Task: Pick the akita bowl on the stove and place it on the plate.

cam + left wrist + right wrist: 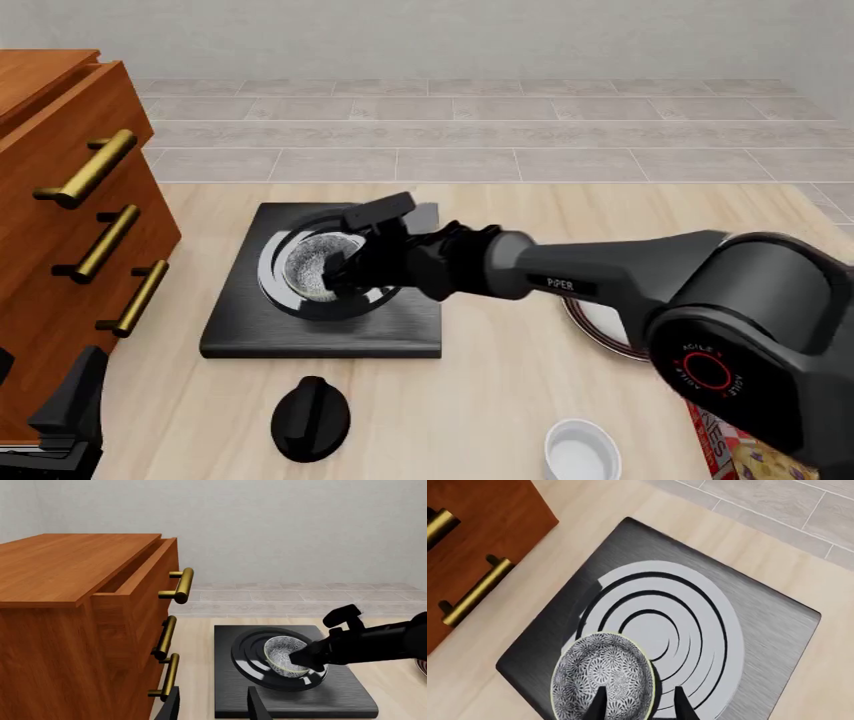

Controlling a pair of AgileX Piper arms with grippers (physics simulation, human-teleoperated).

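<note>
While over the stove (320, 310), right jaws open around akita bowl's rim.

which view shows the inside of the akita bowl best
The right wrist view: it looks straight down into the akita bowl, showing the patterned inside. In the front view the bowl is small beside the right gripper; in the left wrist view that gripper partly covers it.

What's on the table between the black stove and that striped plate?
Only the right arm crossing above bare wood; the front view shows nothing else between the stove and the plate.
</note>
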